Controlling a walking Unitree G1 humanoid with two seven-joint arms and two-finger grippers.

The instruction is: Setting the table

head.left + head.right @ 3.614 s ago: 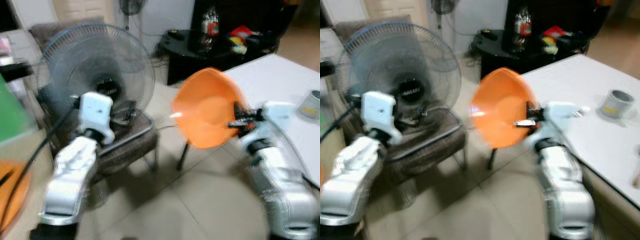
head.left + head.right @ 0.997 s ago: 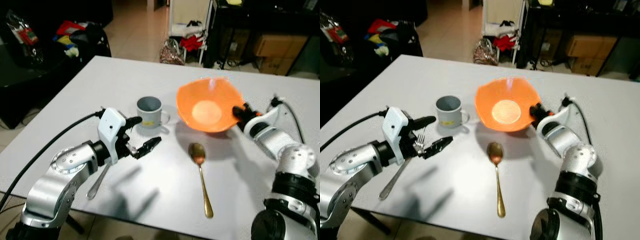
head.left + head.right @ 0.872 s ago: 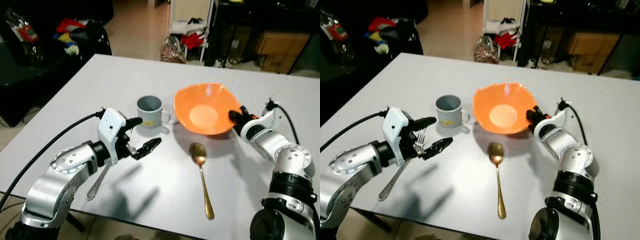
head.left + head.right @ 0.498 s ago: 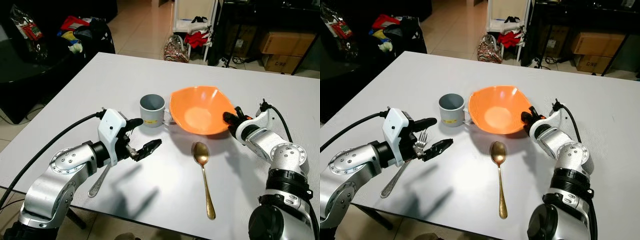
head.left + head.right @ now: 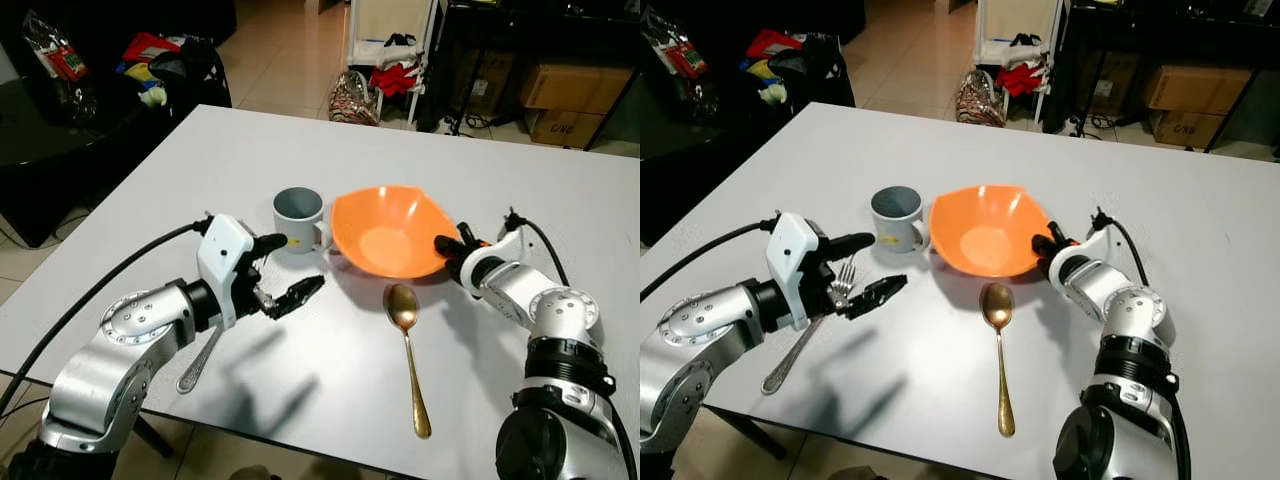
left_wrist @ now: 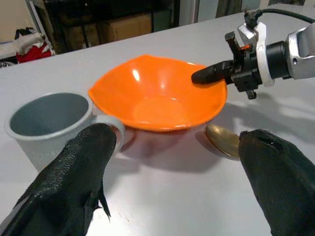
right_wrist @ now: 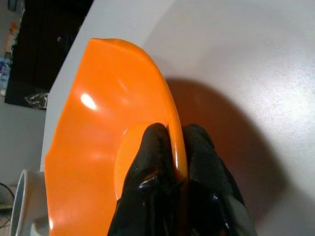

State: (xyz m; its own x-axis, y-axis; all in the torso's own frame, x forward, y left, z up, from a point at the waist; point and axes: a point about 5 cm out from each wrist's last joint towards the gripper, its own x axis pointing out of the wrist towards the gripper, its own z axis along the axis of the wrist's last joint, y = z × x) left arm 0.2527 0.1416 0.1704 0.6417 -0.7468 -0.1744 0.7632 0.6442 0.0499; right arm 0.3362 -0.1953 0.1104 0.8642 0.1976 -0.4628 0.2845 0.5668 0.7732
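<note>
Over the last second I have brought the orange bowl [image 5: 387, 232] down and left until it sits low by the grey mug [image 5: 299, 218], so placing it looks nearly done. My right gripper [image 7: 174, 162] pinches its near-right rim, while my left gripper [image 5: 290, 270] hovers open and empty above the fork [image 5: 805, 335]. The white table [image 5: 190, 160] also holds 1 gold spoon [image 5: 406, 345]; cluttered dark furniture and boxes lie beyond.

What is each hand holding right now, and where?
The right hand pinches the orange bowl by its rim. The left hand is open, holding nothing.
</note>
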